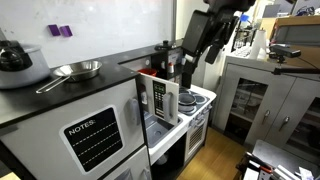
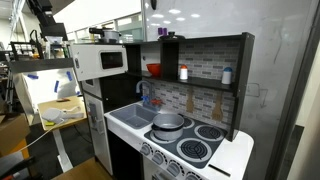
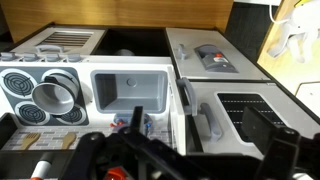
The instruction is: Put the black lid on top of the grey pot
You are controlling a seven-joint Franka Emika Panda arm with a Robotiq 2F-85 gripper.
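Two dark fingers [image 3: 88,148] show at the lower left and lower right of the wrist view. They stand well apart with nothing between them, so the jaws look spread and empty, though that part of the frame is dim. The gripper [image 3: 185,152] hangs above the toy kitchen. In an exterior view it sits in the upper right of the frame [image 1: 194,52], above the stove end and clear of every surface.

Below it in the wrist view, the sink [image 3: 128,88] fills the centre. The grey pot [image 3: 55,93] stands on the stove [image 3: 20,85] at the left, just beside the sink. In an exterior view the pot [image 2: 168,124] sits on a burner at lower centre, and its top is open. The black lid is not on it.

A frying pan [image 1: 76,70] rests on the dark counter [image 1: 100,85] at the left.
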